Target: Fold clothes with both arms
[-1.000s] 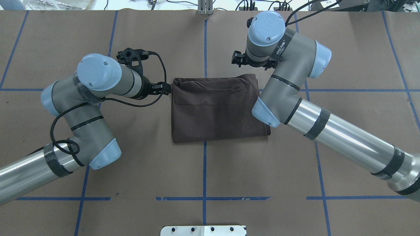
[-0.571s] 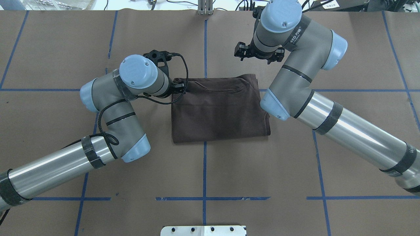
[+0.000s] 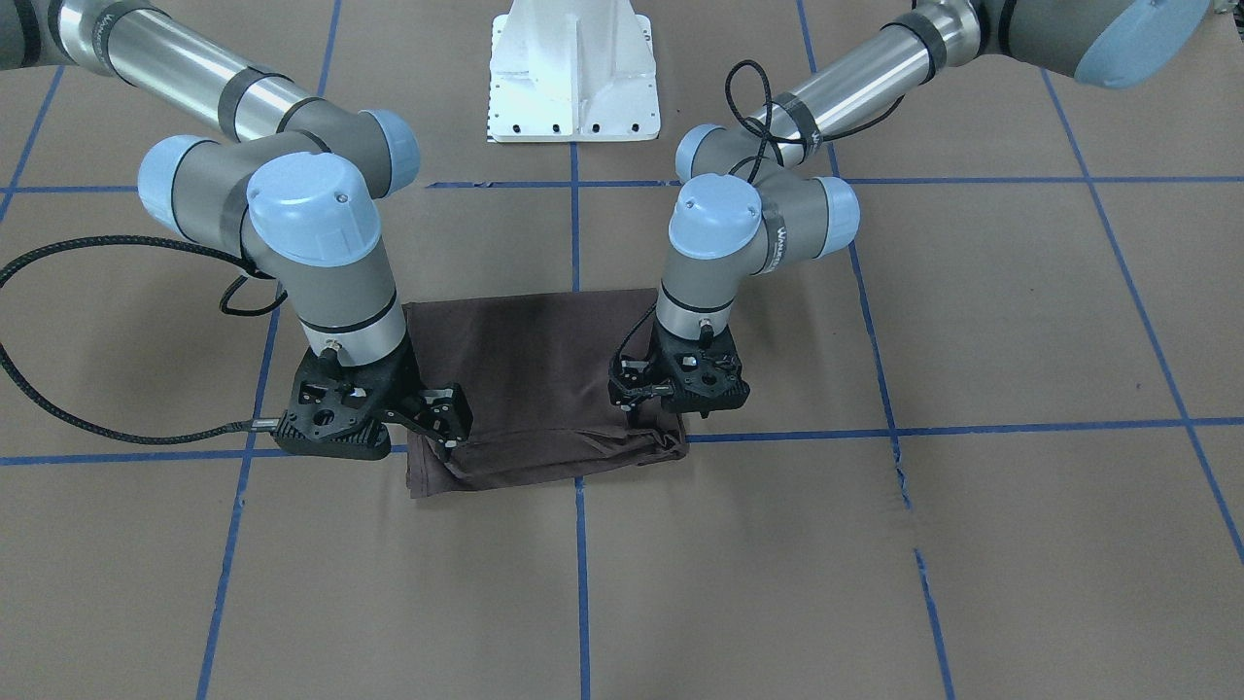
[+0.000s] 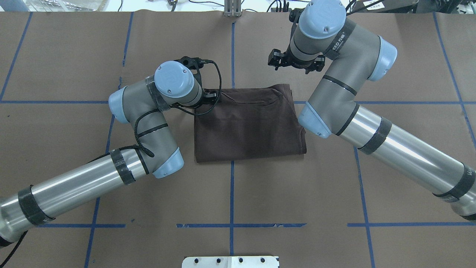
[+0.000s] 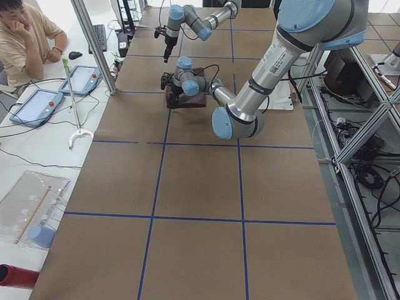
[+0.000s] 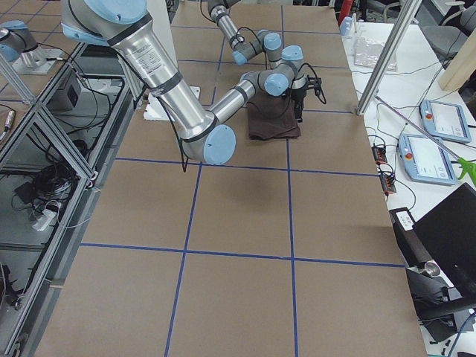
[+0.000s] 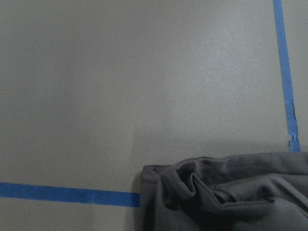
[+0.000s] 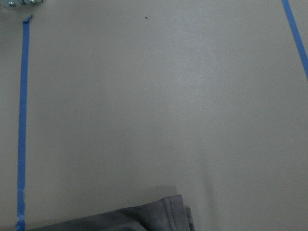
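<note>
Although both grippers are open and holding nothing, the T-shirt (image 4: 245, 126) has one far corner bunched at the left gripper (image 4: 211, 97), the other near the right gripper (image 3: 449, 420).

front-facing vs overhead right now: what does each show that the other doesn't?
Front-facing only: the left gripper down and right gripper raised at the T-shirt's far edge, with fabric bunched there, and more of the white pedestal. The jaws are open. Overhead only: cables past the table's far edge; there the left arm and right arm cover the jaws. Both: the folded T-shirt, both arms, blue tape grid.
</note>
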Controlling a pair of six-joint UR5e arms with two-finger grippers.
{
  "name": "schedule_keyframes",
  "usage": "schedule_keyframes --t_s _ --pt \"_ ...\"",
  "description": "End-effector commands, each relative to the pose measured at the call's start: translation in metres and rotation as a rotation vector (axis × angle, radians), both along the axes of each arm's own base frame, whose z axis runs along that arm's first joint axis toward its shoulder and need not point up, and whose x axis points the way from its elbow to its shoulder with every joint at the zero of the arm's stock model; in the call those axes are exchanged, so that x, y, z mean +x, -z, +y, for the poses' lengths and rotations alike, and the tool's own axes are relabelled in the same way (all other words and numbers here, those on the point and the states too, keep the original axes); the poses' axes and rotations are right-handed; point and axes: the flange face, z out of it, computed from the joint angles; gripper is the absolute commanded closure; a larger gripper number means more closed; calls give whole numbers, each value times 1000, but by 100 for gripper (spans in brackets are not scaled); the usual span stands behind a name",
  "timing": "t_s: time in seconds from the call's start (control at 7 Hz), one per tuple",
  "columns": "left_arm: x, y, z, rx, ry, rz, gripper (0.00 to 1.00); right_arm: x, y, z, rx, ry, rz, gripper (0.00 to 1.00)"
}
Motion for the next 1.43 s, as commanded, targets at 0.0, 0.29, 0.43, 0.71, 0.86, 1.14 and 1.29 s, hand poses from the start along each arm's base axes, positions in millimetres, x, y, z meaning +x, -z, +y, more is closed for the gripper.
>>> schedule_keyframes --t_s 0.0,0.29,0.43,0.71,0.86,1.14,1.29 --pt "-17 -14 -26 1 40 -33 0 0 -2 0 -1 1 2 0" --pt "-47 -55 -51 31 25 -108 0 1 -12 2 -9 3 10 0" --pt "-60 -78 -56 45 6 -146 0 3 -15 2 -9 0 12 0" --pt "-117 -87 -84 179 -15 -137 0 7 -19 3 -9 34 9 0" --pt "-151 -73 -84 221 -43 -110 0 35 -31 -6 -12 95 -5 0" --pt "-251 -83 -42 315 -142 -103 0 136 -89 5 24 188 -6 0" --pt "-300 -86 -15 338 -179 -158 0 201 -121 15 42 232 11 0"
